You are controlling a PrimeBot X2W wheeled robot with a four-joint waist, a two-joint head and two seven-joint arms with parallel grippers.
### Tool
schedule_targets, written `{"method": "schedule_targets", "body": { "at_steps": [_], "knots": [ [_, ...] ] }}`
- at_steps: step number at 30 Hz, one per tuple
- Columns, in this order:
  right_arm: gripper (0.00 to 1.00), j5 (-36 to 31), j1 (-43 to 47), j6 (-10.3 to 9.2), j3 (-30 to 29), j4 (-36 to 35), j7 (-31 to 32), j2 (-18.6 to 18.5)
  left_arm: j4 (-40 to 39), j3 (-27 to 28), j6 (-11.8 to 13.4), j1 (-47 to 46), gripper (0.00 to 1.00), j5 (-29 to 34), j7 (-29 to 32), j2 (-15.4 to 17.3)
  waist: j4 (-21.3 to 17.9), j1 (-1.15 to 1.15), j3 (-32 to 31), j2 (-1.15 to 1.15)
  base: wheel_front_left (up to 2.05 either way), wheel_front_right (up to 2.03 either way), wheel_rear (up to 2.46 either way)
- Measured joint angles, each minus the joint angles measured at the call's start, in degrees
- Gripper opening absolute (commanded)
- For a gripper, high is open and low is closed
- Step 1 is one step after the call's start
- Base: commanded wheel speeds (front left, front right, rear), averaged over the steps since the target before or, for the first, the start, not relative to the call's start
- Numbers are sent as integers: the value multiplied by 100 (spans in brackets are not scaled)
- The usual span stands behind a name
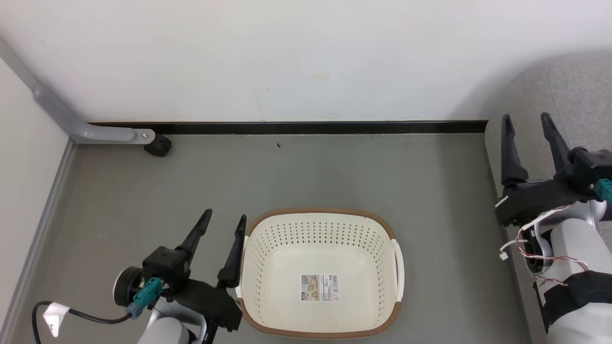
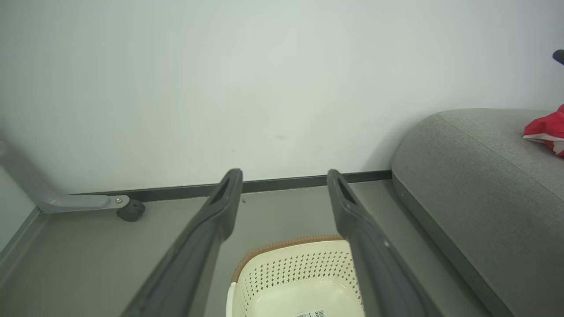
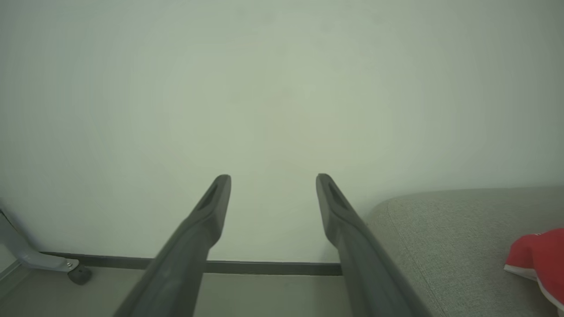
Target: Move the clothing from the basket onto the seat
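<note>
Hovering w/ both grippers spread wide & empty: left gripper just beside the basket, by its left wall, right gripper up over the seat edge. Basket holds nothing but its label, and the clothing lies on the seat, well apart from the basket, so the job looks done imo. Risk from here: my left finger sits v. close to the basket's handle, so a careless pull-back could hook & drag it, and a loose swing of the right arm could snag the red fabric & slide it off the cushion.
</note>
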Motion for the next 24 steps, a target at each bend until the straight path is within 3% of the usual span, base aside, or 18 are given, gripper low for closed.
{"method": "schedule_targets", "body": {
  "at_steps": [24],
  "knots": [
    [100,708,961,24,860,-75,0,99,370,883,422,603,100,38,3,-24,103,0,-724,1,0,0,0]
  ]
}}
